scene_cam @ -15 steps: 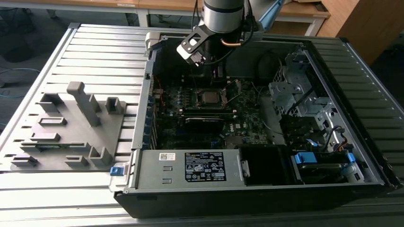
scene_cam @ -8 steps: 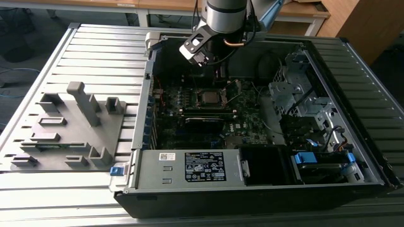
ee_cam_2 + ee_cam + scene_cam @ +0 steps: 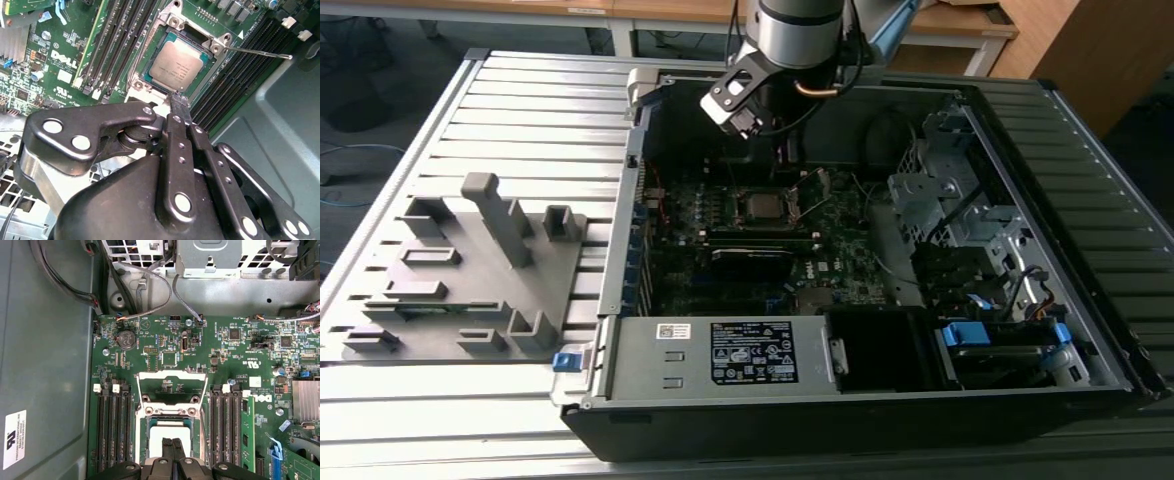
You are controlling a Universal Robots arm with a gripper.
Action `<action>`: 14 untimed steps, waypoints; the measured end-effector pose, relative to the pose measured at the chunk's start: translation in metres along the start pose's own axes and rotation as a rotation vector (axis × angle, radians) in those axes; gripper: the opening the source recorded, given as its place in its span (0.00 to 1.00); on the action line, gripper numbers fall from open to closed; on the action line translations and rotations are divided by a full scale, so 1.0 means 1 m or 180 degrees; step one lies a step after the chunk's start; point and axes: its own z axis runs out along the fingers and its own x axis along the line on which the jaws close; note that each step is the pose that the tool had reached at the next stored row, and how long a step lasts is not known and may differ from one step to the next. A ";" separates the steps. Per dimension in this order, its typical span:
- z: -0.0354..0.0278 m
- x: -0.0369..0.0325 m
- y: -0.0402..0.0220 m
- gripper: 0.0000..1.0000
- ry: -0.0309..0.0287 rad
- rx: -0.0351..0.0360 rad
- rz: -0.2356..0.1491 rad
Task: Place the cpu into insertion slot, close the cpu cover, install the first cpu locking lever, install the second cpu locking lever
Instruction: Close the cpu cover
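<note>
The cpu lies flat in the insertion slot on the green board, its silver top facing up; in the first wrist view the cpu sits just past my fingertips. The cpu cover is swung open and stands back from the slot, with the board showing through its window. A thin locking lever juts out free beside the slot. My gripper hangs above the slot's near edge, shut, with nothing between its fingers. In the exterior view the gripper is over the open case, above the slot.
Long black memory slots flank the socket on both sides. Case walls, a drive cage and loose cables ring the board. A labelled metal box fills the case's front. A grey fixture plate lies on the exterior view's left.
</note>
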 end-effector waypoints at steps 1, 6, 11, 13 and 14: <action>-0.0009 0.0000 0.0001 0.11 0.0000 0.0000 0.0000; -0.0032 0.0001 0.0002 0.11 0.0001 0.0000 0.0000; -0.0034 0.0001 0.0002 0.11 0.0000 0.0000 0.0000; -0.0034 0.0001 0.0002 0.11 0.0001 0.0002 0.0000; -0.0035 0.0001 0.0003 0.11 0.0000 0.0012 0.0000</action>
